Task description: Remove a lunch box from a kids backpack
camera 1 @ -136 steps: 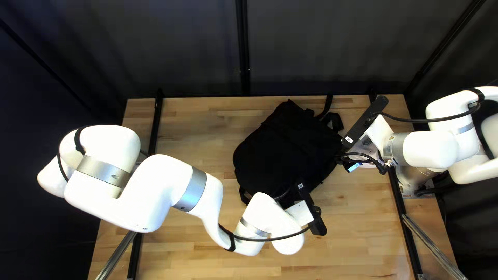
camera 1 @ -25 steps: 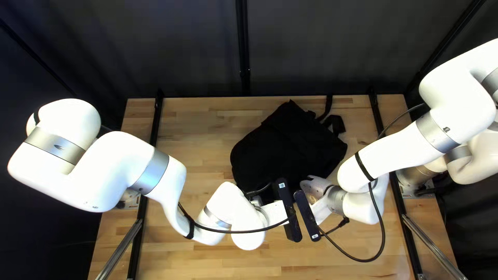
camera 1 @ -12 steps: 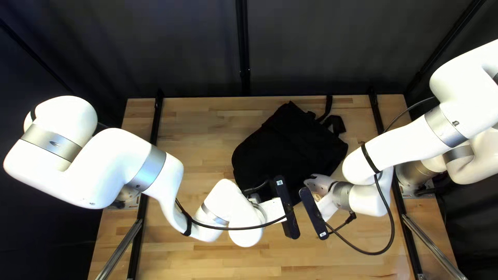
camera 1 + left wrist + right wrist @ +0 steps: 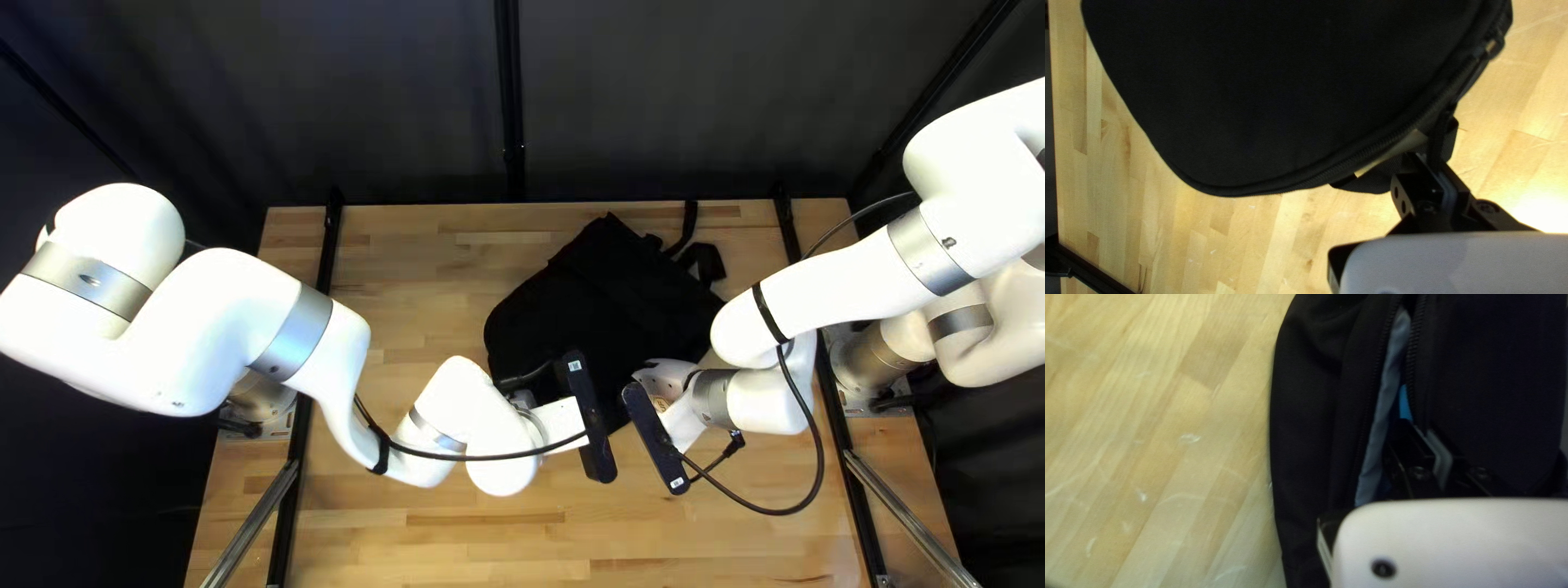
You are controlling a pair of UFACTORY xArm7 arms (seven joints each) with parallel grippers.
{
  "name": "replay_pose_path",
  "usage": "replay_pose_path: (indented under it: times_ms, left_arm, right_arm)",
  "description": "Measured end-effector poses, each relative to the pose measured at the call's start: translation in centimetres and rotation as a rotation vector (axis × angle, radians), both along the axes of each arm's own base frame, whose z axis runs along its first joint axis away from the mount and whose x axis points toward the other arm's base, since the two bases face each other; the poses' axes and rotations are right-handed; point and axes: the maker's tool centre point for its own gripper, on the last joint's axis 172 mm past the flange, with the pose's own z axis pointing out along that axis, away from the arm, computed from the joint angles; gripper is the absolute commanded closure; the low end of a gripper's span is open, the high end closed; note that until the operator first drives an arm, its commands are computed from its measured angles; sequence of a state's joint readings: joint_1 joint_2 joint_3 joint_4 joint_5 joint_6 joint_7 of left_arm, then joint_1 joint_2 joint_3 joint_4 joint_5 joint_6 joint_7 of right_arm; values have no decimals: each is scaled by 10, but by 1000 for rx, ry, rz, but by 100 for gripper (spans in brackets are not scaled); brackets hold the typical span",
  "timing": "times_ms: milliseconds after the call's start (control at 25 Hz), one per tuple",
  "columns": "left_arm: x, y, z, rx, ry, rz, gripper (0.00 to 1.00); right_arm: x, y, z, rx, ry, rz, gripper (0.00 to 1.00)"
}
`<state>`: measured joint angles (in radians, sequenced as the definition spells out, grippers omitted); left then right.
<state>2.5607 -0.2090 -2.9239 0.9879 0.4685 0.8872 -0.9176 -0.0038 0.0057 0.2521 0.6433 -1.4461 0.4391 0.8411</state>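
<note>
My left gripper (image 4: pixel 586 418) and right gripper (image 4: pixel 655 438) are at the near edge of the black backpack (image 4: pixel 610 305), which lies flat in the top left view. In the left wrist view my left gripper (image 4: pixel 1438 160) is shut on a black strap (image 4: pixel 1438 133) beside the zipped edge of the backpack (image 4: pixel 1274 98). My right gripper (image 4: pixel 1423 427) is shut on the zippered flap edge of the backpack (image 4: pixel 1312 457) in the right wrist view, one finger inside the opening. Grey lining (image 4: pixel 1385 403) and a sliver of something blue (image 4: pixel 1403 403) show there; most of the inside is hidden.
The wooden table (image 4: pixel 435 272) extends around the backpack, with dark rails along both sides. Shoulder straps (image 4: pixel 702 259) trail at its far right corner. Both wrists stand close together, and a cable (image 4: pixel 816 479) loops from my right arm.
Since the oldest frame my right arm has swung in from the right to the near edge of the backpack. My left arm has drawn back leftward, lately also slightly farther from the table's near edge.
</note>
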Motion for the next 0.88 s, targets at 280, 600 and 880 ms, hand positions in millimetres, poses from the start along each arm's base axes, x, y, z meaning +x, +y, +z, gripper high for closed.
replay_pose_path:
  times_ms: [280,600,880]
  left_arm:
    - [-13,15,3,1,10,11,100]
    - [-30,29,12,14,15,25,100]
    - [-42,47,13,11,19,37,100]
  right_arm:
    - [4,0,3,3,4,3,100]
    - [3,-1,3,3,6,5,100]
    - [1,-1,2,3,10,6,100]
